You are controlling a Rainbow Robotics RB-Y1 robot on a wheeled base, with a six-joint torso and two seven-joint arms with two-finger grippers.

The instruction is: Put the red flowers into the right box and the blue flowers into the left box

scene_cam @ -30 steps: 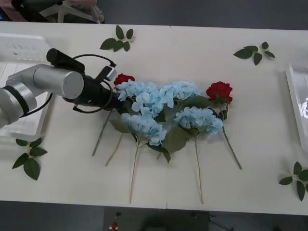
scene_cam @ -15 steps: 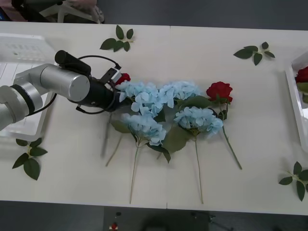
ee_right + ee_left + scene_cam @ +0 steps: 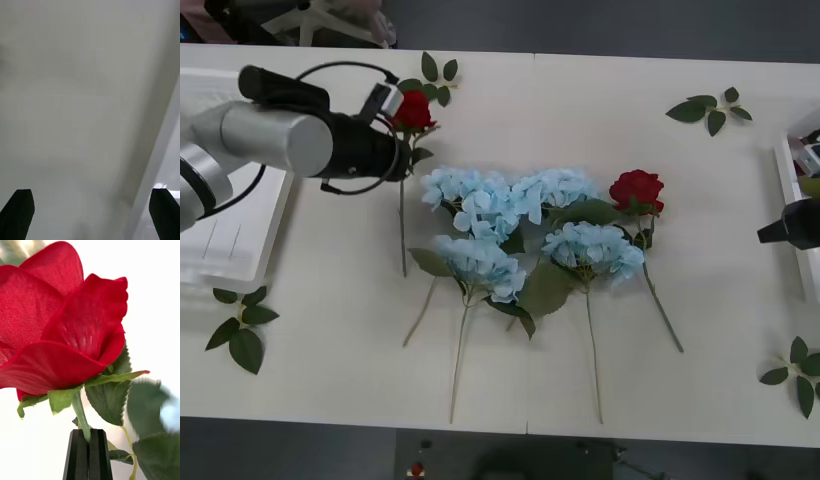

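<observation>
left gripper point(image 3: 393, 135) is clamped on a red rose point(image 3: 412, 109) just under the head, up at the far left part of the table point(image 3: 580, 110); left wrist view shows the two black fingers point(image 3: 79, 453) pressed together on the thin green stem with the bloom right above them. the stem point(image 3: 402, 225) hangs down toward the table beside the blue bunch, so this rose looks lifted but not delivered. left box point(image 3: 220, 230) sits at the left edge, near the arm, and no blue heads show in it. moving right, the blue flowers point(image 3: 510, 225) lie clustered mid-table, four heads or so, stems pointing toward the near edge, all untouched. just right of them the second red rose point(image 3: 636, 189) lies on the table, touching the blue cluster's leaves. far right, the right gripper point(image 3: 790, 225) sits at the edge of the right box point(image 3: 792, 215); its wrist view has the fingers point(image 3: 18, 213) spread wide at the corners with nothing between them. judgement: task is early, one rose in hand and on the wrong side for its box, the other rose and every blue flower left to sort. loose leaf sprigs point(image 3: 707, 108) are scattered around.
</observation>
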